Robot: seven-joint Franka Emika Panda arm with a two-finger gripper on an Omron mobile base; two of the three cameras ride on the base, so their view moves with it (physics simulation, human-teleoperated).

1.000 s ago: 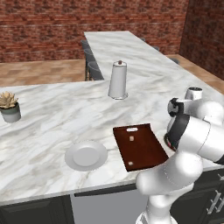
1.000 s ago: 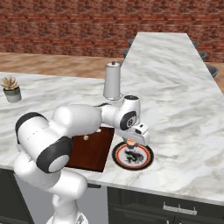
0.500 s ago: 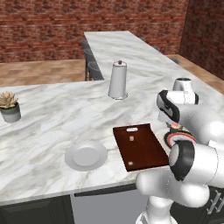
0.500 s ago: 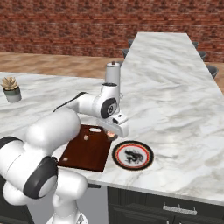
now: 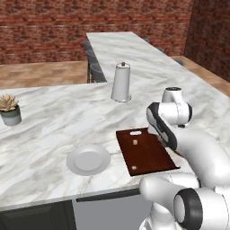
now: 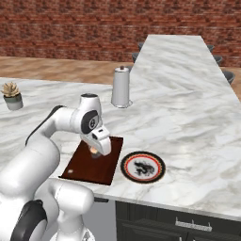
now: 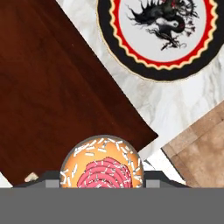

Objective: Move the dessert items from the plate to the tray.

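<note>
Marble counter (image 5: 54,126) runs L-shaped in front of a red brick wall (image 5: 45,27), with wood floor behind it. Items on the counter: a small potted succulent (image 5: 10,109) at far left, a pale upright canister with a knob on top (image 5: 121,82), a plain white plate (image 5: 88,159) near the front edge, the dark reddish-brown tray (image 5: 146,152), and a patterned plate (image 6: 142,166) with a black and red rim and a dark dragon figure at centre.

Tray lies flat with its slot handle at the far short end in the left base view. A tiny pale tan morsel (image 5: 135,142) sits on the tray toward the handle end. A second small pale speck (image 5: 133,167) lies near the tray's front edge; identity cannot be told.

Patterned plate sits just beside the tray's right edge, apart from it, and carries nothing in the hand view.

Gripper (image 6: 96,151) hangs over the tray's far right part in the right base view. Its fingers are closed on the cupcake (image 7: 103,168), whose pink frosting with white sprinkles shows between the two fingertips in the hand view. Cupcake is held above the tray's wood near its corner, not resting on it.
</note>
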